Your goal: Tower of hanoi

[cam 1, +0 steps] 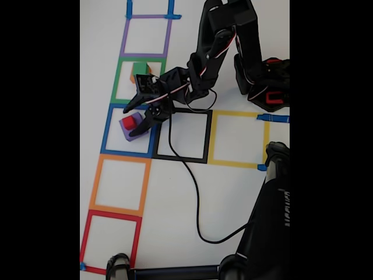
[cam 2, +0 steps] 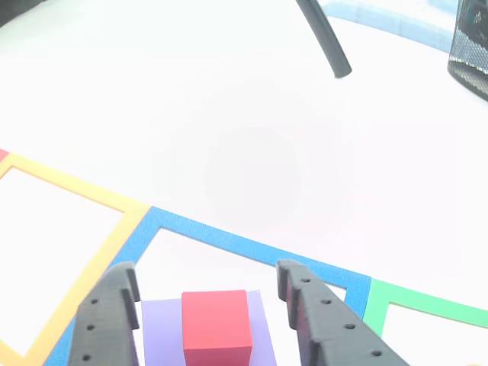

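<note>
Right up against the lens in the other view you get the two black fingers [cam 2: 107, 320] of the end effector [cam 2: 210, 316], spread wide with the red cube [cam 2: 216, 326] sitting between them on top of the purple cube [cam 2: 156, 332]. Neither finger touches the red one; there's a gap on both sides, so it's open and holding nothing.

Big stuff first: the white worktop [cam 1: 227, 192] carries a column of tape squares along its left edge in the fixed view, plus a black square [cam 1: 181, 135] and a yellow one toward the right edge. The arm [cam 1: 224, 41] reaches in from the far right corner. The purple cube [cam 1: 129, 129] with the red cube [cam 1: 129, 122] on it sits in the blue square [cam 1: 108, 129], roughly mid-left edge. An orange cube [cam 1: 147, 72] with a green cube [cam 1: 139, 68] on it sits one square further back, in the green square, though the end effector [cam 1: 137, 116] covers part of that.

My read: it's lining up to grab the red cube. Next move would be closing squarely on red only, without dragging purple, then lifting straight up.

Room-wise, the orange and red squares toward the near left corner look free, same with black and yellow. The cable [cam 1: 189, 186] trailing across the middle could snag.
</note>
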Controlling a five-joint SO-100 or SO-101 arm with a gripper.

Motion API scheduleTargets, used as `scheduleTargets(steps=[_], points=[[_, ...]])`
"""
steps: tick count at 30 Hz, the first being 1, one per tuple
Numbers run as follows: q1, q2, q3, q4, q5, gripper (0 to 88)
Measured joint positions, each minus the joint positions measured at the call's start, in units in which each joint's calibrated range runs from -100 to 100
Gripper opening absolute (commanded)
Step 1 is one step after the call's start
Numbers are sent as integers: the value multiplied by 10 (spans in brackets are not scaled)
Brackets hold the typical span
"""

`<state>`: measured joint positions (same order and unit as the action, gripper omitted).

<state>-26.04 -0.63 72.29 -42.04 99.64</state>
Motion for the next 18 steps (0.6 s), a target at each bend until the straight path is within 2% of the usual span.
scheduleTargets(steps=[2, 8, 18], points=[[0, -41, 5, 30, 0, 18], [6, -210, 9, 214, 4, 9], [151, -564, -9, 709, 4, 9]])
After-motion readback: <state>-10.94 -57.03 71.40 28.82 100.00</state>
